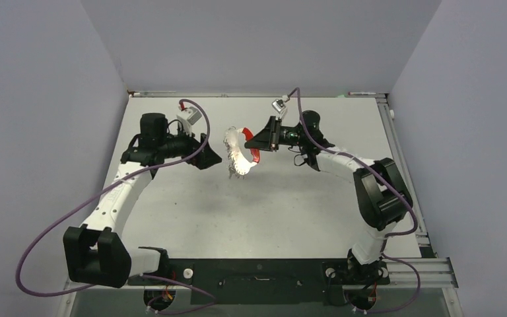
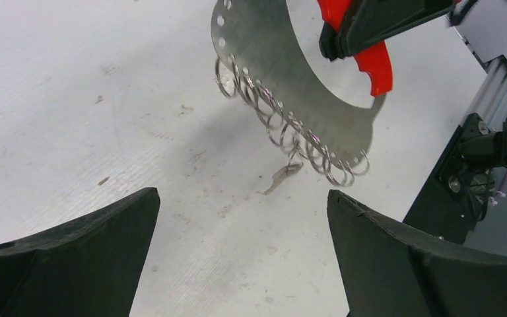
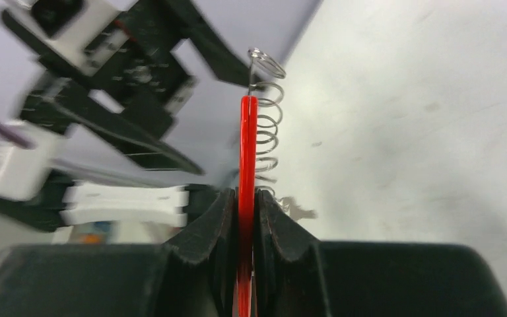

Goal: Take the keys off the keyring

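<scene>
Keyring pinched in right jaws, one key dangling, left jaws apart

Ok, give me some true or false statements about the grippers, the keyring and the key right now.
1. The right gripper is shut on the red piece. True.
2. The left gripper holds a key. False: it is open and empty.
3. A key hangs from the keyring. True.
4. The keyring lies flat on the table. False: the right gripper holds it up on edge, off the table.
</scene>
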Robot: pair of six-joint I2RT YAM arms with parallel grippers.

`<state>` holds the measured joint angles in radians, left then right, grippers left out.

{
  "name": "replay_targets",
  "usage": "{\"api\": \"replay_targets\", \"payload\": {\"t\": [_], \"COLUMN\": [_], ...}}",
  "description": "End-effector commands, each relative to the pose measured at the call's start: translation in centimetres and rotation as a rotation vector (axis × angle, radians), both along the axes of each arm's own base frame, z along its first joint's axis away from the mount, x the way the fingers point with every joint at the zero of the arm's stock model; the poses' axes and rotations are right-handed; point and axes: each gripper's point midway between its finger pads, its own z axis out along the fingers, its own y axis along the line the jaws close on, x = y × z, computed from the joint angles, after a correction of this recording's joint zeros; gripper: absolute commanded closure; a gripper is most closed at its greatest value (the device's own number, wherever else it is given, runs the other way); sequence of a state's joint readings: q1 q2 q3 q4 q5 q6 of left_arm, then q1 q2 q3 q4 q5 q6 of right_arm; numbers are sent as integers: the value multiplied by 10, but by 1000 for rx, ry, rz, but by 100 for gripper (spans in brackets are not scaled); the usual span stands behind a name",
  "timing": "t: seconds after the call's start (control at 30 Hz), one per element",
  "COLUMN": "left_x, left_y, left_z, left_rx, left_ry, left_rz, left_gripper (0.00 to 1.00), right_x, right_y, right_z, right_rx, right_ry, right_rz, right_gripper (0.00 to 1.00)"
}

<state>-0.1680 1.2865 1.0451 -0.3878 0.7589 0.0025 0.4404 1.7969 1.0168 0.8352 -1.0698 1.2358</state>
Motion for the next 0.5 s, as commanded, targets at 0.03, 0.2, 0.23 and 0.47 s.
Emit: {"api": "replay_targets", "payload": {"t": [0.03,0.2,0.23,0.47], "left_x": [0,5,8,15], "left_y": [29,36,34,15], "left_z": [14,22,25,37], "left_rx": [42,-31,-60,-237], "left_ry": [-108,-204,-228,-322], "left_rz": [47,135,143,74], "left_gripper": [4,4,4,4], "right_x": [-8,-7,-6,6], "right_y": [-13,-21,-21,-21], "right_z": [-17,-3,3,18], "right_rx": [-484,-677,-699,-764], "right_ry": [-419,-594,-625,-695], "right_rz": [58,28,24,16], "right_gripper": [95,95,95,95]}}
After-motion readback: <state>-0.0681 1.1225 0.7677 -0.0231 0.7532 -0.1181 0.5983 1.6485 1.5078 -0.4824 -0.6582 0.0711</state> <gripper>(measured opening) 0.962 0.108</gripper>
